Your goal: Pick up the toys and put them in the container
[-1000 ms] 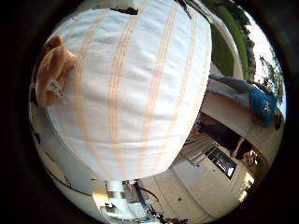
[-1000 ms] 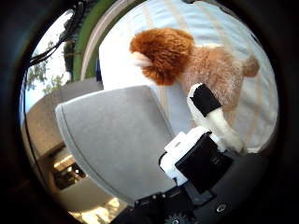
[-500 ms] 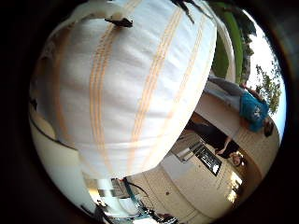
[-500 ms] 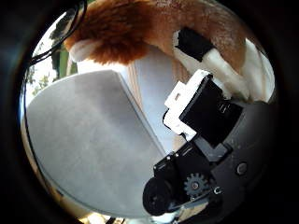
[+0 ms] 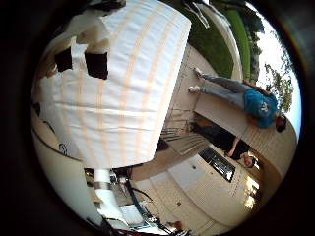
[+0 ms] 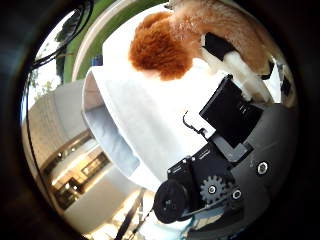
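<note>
Hand: the white and black right hand (image 6: 225, 145) fills the thumb-side view from about 1 to 6 o'clock, close over the plush toy.
Fingers: curled in against the toy; one white and black finger (image 6: 227, 60) lies across its tan body, touching the fur.
Toy: a plush lion (image 6: 180, 42) with a rust-orange mane and tan body, at about 12 to 1 o'clock in the thumb-side view, very near the palm.
Bench: covered with a white cloth with pale orange stripes (image 5: 123, 98), which shows beside and under the toy.
Container: a pale fabric-walled container (image 6: 107, 135) shows at about 8 o'clock, just beside the cloth.
</note>
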{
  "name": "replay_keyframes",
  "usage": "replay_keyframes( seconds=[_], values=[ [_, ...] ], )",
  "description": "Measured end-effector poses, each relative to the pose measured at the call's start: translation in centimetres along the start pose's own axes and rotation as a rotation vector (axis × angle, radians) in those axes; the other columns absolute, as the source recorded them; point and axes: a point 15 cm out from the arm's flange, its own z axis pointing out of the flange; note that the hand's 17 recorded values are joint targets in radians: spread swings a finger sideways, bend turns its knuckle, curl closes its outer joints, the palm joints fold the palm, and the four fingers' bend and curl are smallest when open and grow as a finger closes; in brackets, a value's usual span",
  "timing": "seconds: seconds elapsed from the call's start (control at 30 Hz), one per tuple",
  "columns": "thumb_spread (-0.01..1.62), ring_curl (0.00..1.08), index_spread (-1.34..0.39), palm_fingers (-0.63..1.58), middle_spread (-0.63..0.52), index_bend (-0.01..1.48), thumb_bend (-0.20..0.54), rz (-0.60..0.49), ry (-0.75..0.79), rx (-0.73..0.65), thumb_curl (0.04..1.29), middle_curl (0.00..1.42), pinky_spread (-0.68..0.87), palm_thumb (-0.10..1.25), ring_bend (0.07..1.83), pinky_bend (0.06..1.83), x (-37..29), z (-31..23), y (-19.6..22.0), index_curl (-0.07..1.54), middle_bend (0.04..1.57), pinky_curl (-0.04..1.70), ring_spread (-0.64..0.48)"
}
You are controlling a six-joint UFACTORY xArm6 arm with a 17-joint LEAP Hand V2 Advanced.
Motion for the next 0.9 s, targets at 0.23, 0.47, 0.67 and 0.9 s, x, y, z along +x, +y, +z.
replay_keyframes(
  seconds=[0.23,0.47,0.67,0.9],
  values=[
    [1.15,0.78,-0.75,0.83,-0.19,0.64,-0.015,-0.058,0.022,0.105,0.66,0.97,0.22,0.97,1.47,1.42,-2.6,-7.2,8.0,0.87,1.22,0.87,-0.09],
    [1.16,0.8,-0.8,0.77,-0.18,0.67,-0.014,-0.21,0.074,0.22,0.69,1.01,0.19,0.95,1.52,1.47,-9.1,-11.2,12.3,1.06,1.29,0.93,-0.1],
    [1.17,0.81,-0.82,0.73,-0.18,0.67,-0.014,-0.326,0.053,0.224,0.71,1.02,0.18,0.94,1.54,1.49,-16.1,-10.8,13.3,1.17,1.32,0.96,-0.11],
    [1.2,0.82,-0.83,0.67,-0.18,0.66,-0.029,-0.343,0.039,0.17,0.69,1.02,0.16,0.85,1.57,1.5,-21.4,-6.5,12.4,1.29,1.35,0.99,-0.11]
  ],
)
